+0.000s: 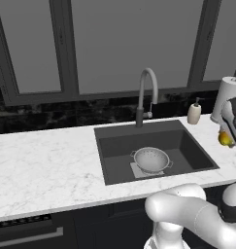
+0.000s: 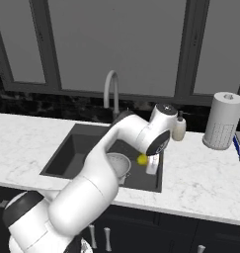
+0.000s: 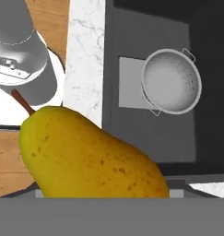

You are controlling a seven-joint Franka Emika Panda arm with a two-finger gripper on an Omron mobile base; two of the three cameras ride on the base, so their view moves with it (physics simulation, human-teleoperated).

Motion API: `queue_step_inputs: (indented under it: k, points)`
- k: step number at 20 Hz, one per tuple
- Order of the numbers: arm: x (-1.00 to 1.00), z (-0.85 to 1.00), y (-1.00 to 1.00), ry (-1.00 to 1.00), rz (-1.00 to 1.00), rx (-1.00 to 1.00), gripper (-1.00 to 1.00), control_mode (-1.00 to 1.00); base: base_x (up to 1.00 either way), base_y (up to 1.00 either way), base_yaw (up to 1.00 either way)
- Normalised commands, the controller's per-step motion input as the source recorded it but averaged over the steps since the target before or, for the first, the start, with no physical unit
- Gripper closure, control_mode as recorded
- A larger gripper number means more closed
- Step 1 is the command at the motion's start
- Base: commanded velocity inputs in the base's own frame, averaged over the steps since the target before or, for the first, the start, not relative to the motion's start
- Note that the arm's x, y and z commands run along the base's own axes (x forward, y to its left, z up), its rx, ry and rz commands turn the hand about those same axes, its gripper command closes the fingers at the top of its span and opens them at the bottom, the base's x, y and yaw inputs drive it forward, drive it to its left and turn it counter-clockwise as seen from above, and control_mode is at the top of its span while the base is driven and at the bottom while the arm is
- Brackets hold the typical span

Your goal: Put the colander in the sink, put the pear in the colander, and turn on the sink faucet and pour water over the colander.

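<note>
**Gripper carrying the pear toward the sink**

Gripper (image 2: 150, 160), jaws spread wide around the pear (image 3: 90, 154), holds the fruit clear of the bench (image 1: 46, 160) near the sink's right-hand rim. In the hand view the pear lies close under the camera, its long axis slanting from the stem at upper left to the broad end at lower right. The colander (image 3: 172, 81) sits upright and empty on the pale patch of the sink (image 1: 187, 148) floor, beyond the pear and to the robot's left. The coming move, by judgement, is a carry leftward over the basin, then down. The sink faucet (image 1: 146, 95) stands behind the basin.

Colander (image 1: 151, 159) in sink (image 1: 187, 146); pear (image 3: 90, 156) aloft.
</note>
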Motion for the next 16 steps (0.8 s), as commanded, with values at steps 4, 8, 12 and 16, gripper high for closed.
queue_step_inputs:
  k: [4,8,12,16]
  points:
    - [0.16,0.0,0.44,0.0,0.28,0.0,1.0,-1.0,0.0,0.0,0.0]
    - [0.15,-0.01,0.33,0.0,0.33,0.0,1.0,-1.0,0.0,0.0,0.0]
    - [0.03,-0.15,0.08,-0.05,0.33,0.0,1.0,-1.0,0.0,0.0,0.0]
    - [0.0,-0.28,0.1,-0.17,0.28,0.0,1.0,-1.0,0.0,0.0,0.0]
